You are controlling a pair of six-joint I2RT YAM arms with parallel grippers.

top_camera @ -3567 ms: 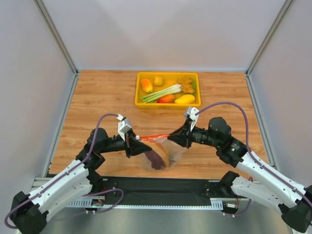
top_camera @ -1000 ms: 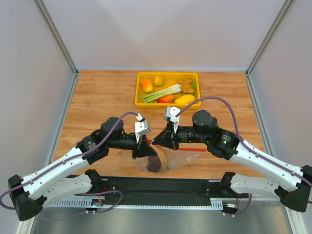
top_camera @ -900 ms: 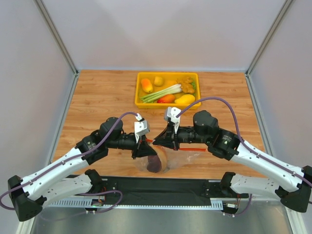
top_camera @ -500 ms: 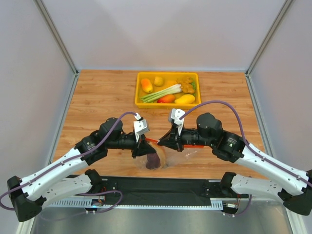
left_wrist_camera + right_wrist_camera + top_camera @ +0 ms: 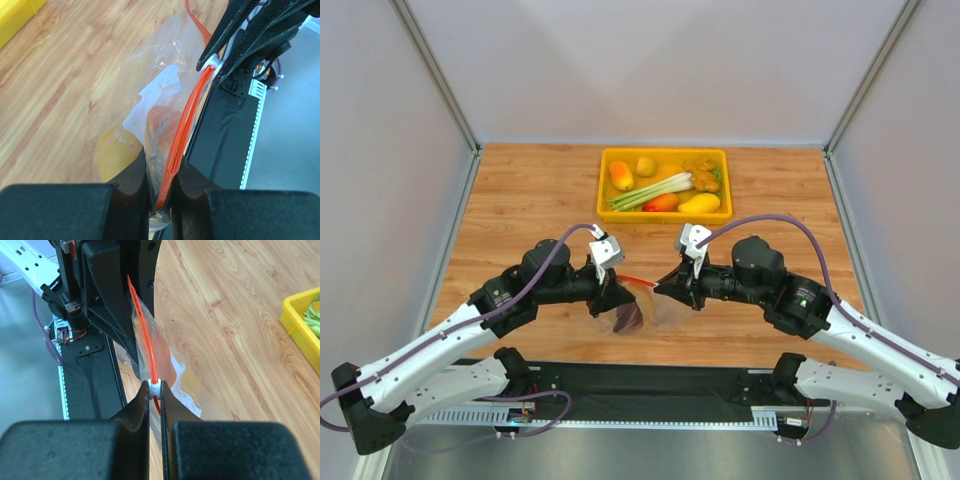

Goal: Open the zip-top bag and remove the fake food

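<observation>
Top: zip-top bag [image 5: 638, 302] held between left gripper [image 5: 618, 298] and right gripper [image 5: 661, 288], near the table [image 5: 520, 200] front edge. Left wrist: left fingers clamped on the zip strip [image 5: 182, 135], with fake food [image 5: 159, 125] inside the bag. Right wrist: right fingers pinch the white slider tab [image 5: 154, 388].

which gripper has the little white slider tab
The right gripper: its jaws pinch the white slider tab on the red zip strip, while the left gripper clamps the bag.

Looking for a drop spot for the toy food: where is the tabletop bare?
The wooden tabletop is bare left of the yellow plastic tray, toward the wall, and right of it. Crowded: near centre, where the left pincer and right pincer grip the clear crinkly zip-top bag.
</observation>
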